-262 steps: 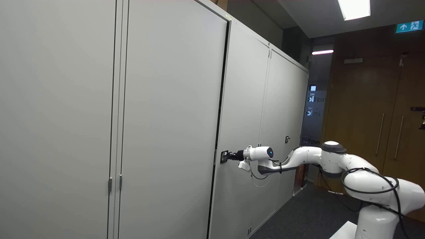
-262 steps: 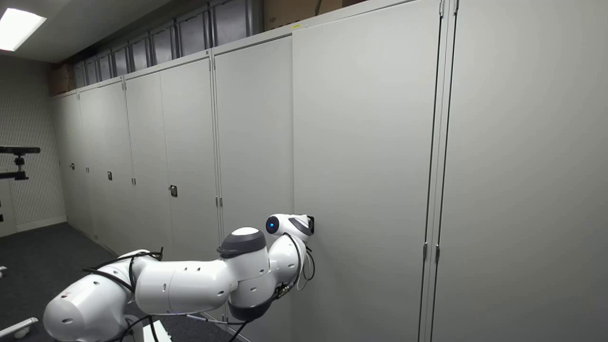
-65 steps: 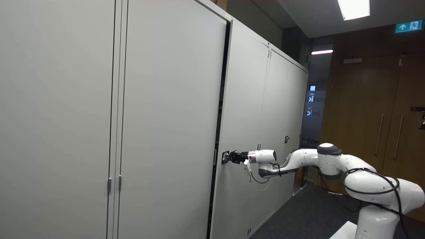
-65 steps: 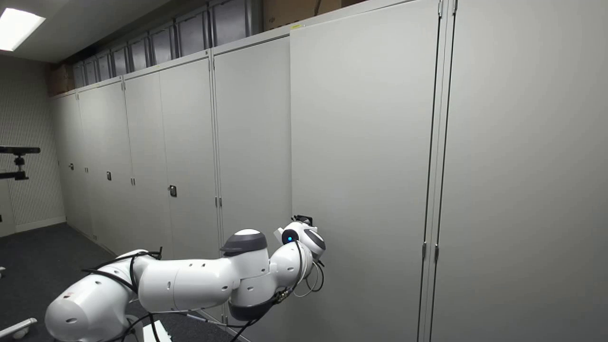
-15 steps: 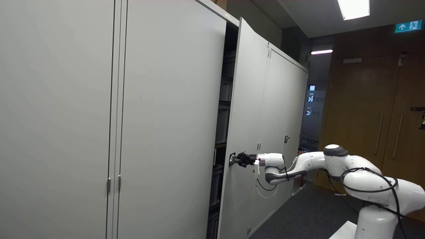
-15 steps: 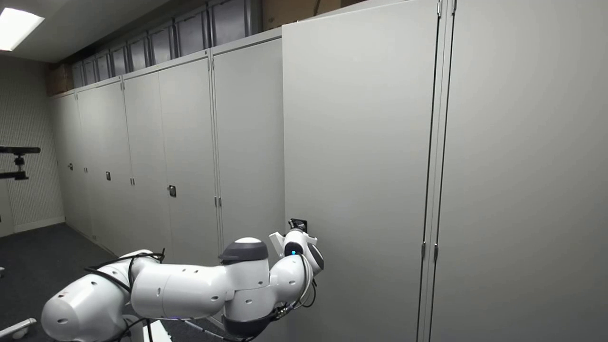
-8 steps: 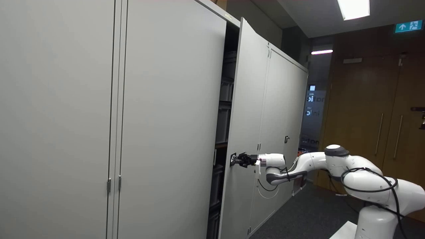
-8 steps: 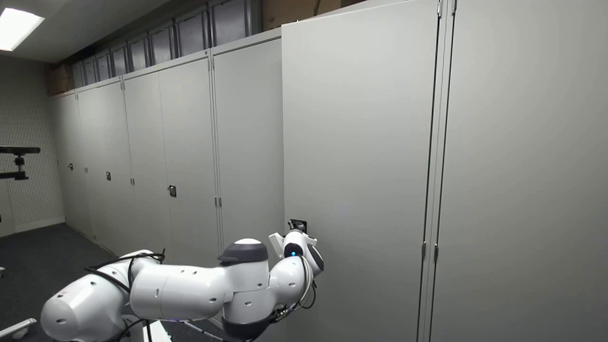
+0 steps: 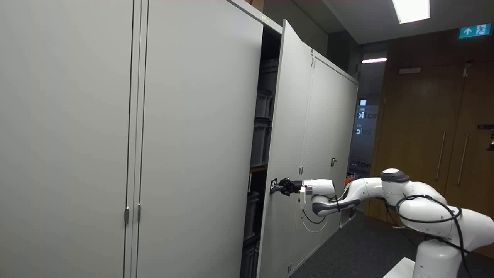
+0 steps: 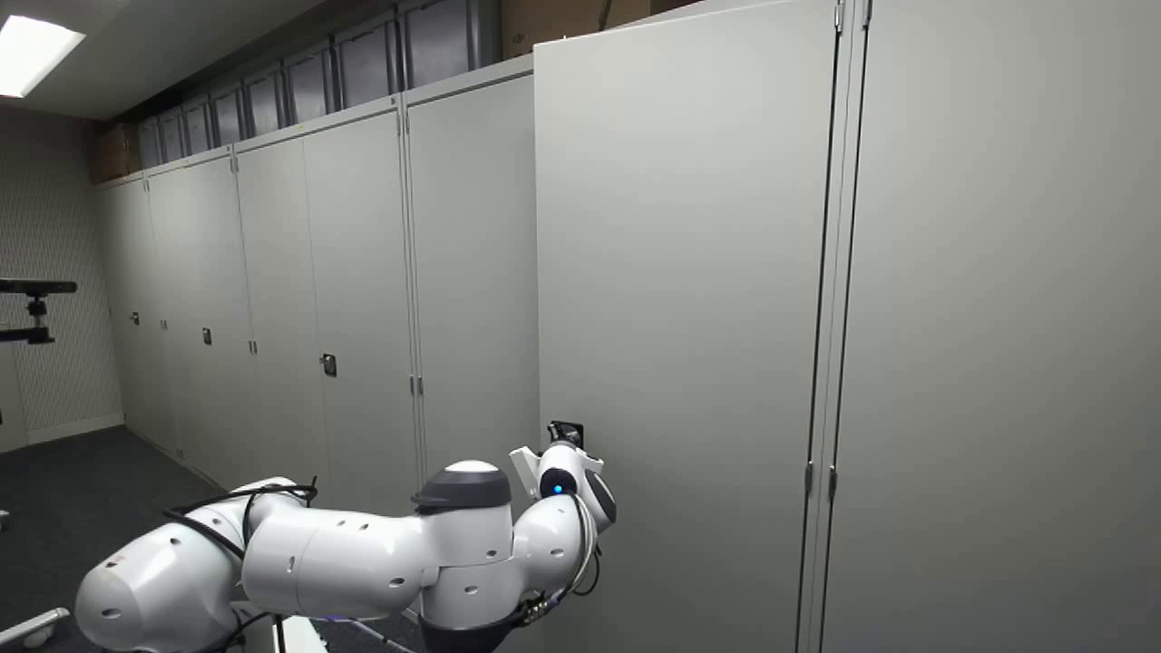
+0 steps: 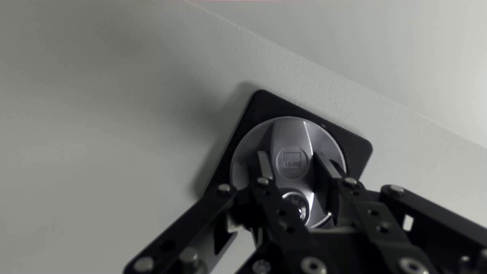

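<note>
Wrist view shows the hand [image 11: 293,163] holding the handle [image 11: 290,133] between its 2 fingers [image 11: 266,166]. In an exterior view, the door [image 9: 288,127] stands already partly open, boxes [image 9: 263,105] visible inside; the full opening seems undone.

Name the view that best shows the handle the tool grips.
The wrist view: the handle appears large, face-on, its emblem visible. Both exterior views show little of it: tiny, with the tool in the way.
</note>
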